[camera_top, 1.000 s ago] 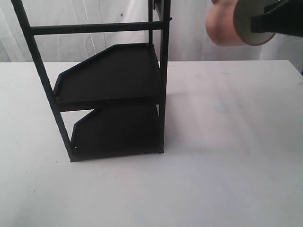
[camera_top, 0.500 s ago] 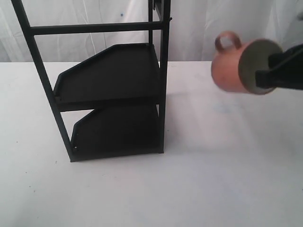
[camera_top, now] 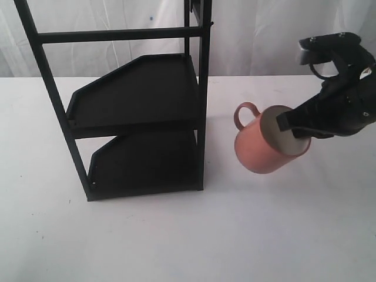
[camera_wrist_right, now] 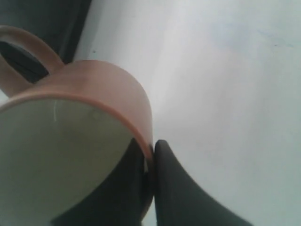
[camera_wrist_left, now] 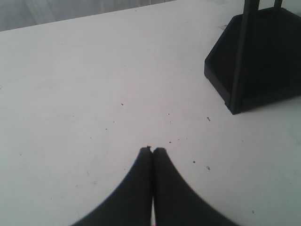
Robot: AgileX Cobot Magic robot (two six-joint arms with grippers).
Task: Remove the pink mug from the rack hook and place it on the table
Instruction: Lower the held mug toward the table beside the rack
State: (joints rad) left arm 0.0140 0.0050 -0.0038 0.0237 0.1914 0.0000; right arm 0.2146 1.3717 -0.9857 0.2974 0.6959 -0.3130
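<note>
The pink mug [camera_top: 259, 148] hangs tilted above the white table [camera_top: 176, 241], to the right of the black rack [camera_top: 141, 111], its loop handle pointing up and left. My right gripper [camera_top: 289, 124] is shut on its rim, one finger inside the cream interior and one outside. From the right wrist, the pink mug [camera_wrist_right: 113, 89] fills the left of the frame and the right gripper [camera_wrist_right: 151, 146] pinches its wall. The rack hook [camera_top: 211, 24] is a small prong high on the corner post, empty. Over the bare table [camera_wrist_left: 94, 84], my left gripper [camera_wrist_left: 152, 150] is shut with nothing in it.
The rack's two flat shelves [camera_top: 135, 94] hold nothing. A white curtain [camera_top: 264, 35] hangs behind the table. A corner of the rack's lower shelf [camera_wrist_left: 254, 61] shows in the left wrist view. Open tabletop lies under and in front of the mug.
The right gripper has carried the mug down and to the left, from level with the rack's top to a height still well above the table. The left gripper has stayed still.
</note>
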